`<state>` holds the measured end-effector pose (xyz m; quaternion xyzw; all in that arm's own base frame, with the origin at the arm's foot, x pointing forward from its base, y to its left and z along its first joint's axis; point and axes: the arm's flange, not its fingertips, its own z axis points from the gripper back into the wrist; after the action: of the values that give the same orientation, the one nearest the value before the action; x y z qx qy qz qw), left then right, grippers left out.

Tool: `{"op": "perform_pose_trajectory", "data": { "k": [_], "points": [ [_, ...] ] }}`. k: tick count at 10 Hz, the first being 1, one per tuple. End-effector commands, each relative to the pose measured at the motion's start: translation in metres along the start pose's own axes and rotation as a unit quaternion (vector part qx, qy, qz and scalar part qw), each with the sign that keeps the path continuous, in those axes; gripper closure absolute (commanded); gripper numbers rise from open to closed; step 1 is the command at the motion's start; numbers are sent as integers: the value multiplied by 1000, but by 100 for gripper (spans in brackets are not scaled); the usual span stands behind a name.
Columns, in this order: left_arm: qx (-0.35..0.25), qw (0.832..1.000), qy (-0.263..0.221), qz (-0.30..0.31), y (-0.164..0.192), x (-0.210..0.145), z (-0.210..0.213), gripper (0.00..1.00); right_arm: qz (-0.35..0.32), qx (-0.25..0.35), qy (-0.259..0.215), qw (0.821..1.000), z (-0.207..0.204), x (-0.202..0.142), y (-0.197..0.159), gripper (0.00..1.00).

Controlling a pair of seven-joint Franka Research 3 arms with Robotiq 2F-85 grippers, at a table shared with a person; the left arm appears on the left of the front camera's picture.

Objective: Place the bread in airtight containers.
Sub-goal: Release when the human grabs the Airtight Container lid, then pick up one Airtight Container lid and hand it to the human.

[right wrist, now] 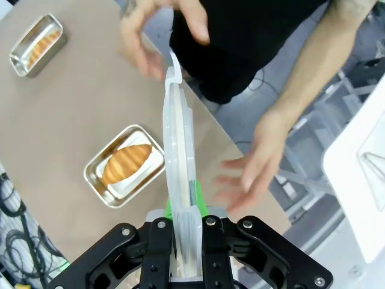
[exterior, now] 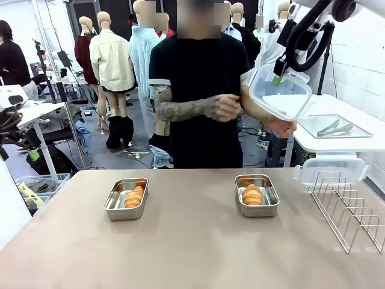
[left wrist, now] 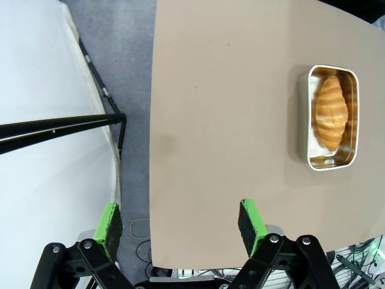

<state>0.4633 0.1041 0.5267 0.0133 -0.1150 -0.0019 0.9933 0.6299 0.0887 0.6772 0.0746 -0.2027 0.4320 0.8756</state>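
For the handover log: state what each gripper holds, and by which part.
The right gripper clamps the clear plastic snap lid by one edge, raised above the table. The open left gripper holds nothing.

The left gripper (left wrist: 180,226) is black: linked bars joined by round silver pins, with bright green pads (left wrist: 110,221) on its jaws. The right gripper (right wrist: 183,208) has the same black links and silver pins. A thick black cable (exterior: 299,45) loops beside the white right arm (exterior: 310,6). The person (exterior: 198,90) wears a black short-sleeved T-shirt.
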Motion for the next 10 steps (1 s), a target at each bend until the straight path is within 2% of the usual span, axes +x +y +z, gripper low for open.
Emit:
{"op": "perform_pose_trajectory", "data": {
  "k": [1,8,9,10],
  "points": [
    [8,1000,1,8,0,-1,2,0,-3,-2,-9,1000,1,0,1,100],
    [8,1000,1,8,0,-1,2,0,-3,-2,-9,1000,1,0,1,100],
    [8,1000,1,8,0,-1,2,0,-1,-1,-2,1000,1,0,0,96],
    [8,1000,1,8,0,-1,2,0,14,7,4,1000,2,-3,4,77]
  ]
}}
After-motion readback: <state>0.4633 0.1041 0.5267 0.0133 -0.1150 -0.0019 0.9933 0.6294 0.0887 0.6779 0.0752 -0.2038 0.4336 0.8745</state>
